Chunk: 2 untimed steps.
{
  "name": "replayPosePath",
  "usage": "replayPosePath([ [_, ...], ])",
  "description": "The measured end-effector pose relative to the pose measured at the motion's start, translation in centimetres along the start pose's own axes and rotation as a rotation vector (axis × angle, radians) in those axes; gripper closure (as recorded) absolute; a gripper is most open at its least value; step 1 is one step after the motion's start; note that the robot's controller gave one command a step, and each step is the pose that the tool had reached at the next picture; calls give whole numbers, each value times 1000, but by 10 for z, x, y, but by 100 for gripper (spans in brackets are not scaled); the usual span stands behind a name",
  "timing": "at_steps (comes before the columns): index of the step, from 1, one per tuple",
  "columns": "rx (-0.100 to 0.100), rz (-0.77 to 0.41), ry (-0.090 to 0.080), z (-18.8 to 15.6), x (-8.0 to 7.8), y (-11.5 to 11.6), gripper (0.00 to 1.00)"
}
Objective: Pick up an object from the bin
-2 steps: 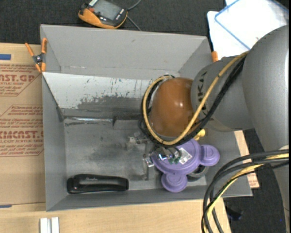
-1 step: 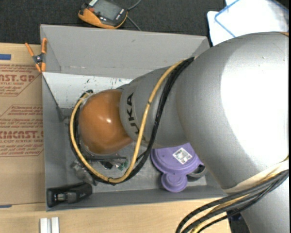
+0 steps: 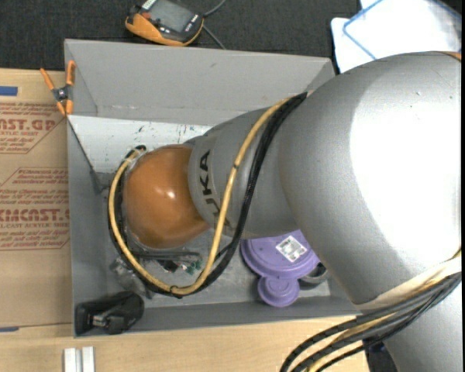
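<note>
Purple disc (image 3: 262, 256), round, white-labelled.

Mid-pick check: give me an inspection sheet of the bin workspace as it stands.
surface: grey metal bin, its bare floor dark-specked near the back wall.
job's things: purple lid-like piece with a white sticker, front right beside the arm; black blocky thing, front left corner.
clutter: small dark and green pieces below the orange cover, a grey-black round piece right of the purple one; orange clamp on the left rim.
grippers: orange wrist cover low over the bin's left-middle; open or shut cannot be told.
cables: yellow and black cables loop round the cover.
surroundings: orange-and-black corded device behind the bin.
</note>
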State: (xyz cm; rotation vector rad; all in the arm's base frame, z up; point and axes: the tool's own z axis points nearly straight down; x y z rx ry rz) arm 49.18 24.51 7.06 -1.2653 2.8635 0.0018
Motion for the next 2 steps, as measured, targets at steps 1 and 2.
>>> replayPosePath([
  [1, -3, -2, 6, -37, 1, 2, 100],
  [2, -1, -3, 0, -86, -1, 2, 100],
])
